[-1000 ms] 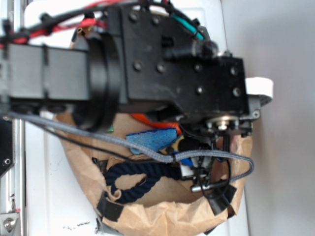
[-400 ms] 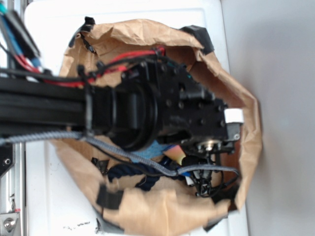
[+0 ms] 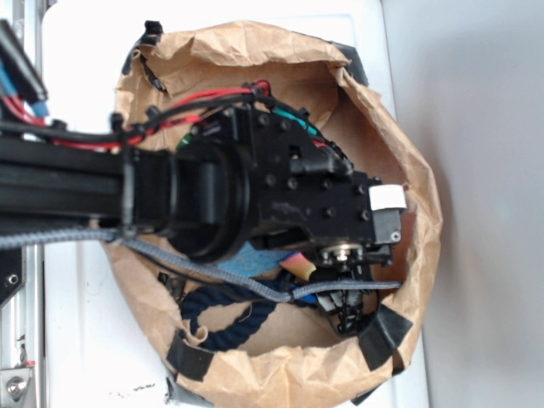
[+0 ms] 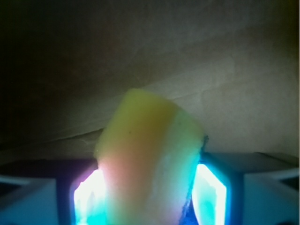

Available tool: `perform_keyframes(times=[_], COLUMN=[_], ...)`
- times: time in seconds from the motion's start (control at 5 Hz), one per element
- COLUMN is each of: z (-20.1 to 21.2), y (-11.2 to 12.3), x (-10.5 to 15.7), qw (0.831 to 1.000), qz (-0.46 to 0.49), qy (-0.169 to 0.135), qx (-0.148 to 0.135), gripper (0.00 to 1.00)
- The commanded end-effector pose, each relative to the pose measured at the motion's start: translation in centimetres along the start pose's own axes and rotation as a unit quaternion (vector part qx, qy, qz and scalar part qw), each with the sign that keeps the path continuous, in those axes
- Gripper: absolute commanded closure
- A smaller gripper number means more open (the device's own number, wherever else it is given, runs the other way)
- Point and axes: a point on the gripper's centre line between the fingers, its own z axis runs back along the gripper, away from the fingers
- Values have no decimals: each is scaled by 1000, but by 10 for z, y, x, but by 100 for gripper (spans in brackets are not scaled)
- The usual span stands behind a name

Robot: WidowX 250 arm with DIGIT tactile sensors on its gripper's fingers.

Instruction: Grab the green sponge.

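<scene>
In the wrist view my gripper (image 4: 150, 190) is shut on the green sponge (image 4: 150, 140). The sponge looks yellow-green, tinted pink by the glowing fingers (image 4: 89, 197), and it sticks up between them towards the brown paper wall behind. In the exterior view the black arm (image 3: 289, 200) reaches deep into the paper bag (image 3: 255, 51) and hides the fingers. Only a small yellow-pink corner of the sponge (image 3: 299, 265) shows under the wrist.
Inside the bag lie a blue cloth (image 3: 255, 257) and a dark blue rope (image 3: 225, 310), with cables (image 3: 255, 285) draped over them. The bag stands on a white surface (image 3: 76, 323). Its crumpled rim with black tape patches (image 3: 382, 333) surrounds the arm closely.
The arm has dropped away from the camera, down into the bag, and shifted a little left. The bag rim now shows all around it.
</scene>
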Motion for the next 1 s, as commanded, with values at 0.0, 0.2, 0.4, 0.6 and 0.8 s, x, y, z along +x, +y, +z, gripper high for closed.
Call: perform_keyframes(times=[0.0, 0.2, 0.4, 0.6, 0.8], z=[101, 127, 144, 156, 149], y=[13, 14, 28, 42, 43], x=[7, 0, -10, -11, -17], qw=[1000, 998, 996, 999, 996], qz=[2, 3, -3, -24, -26], qy=[1, 0, -16, -31, -77], qx=[5, 69, 90, 19, 22], gripper=[100, 100, 100, 100, 59])
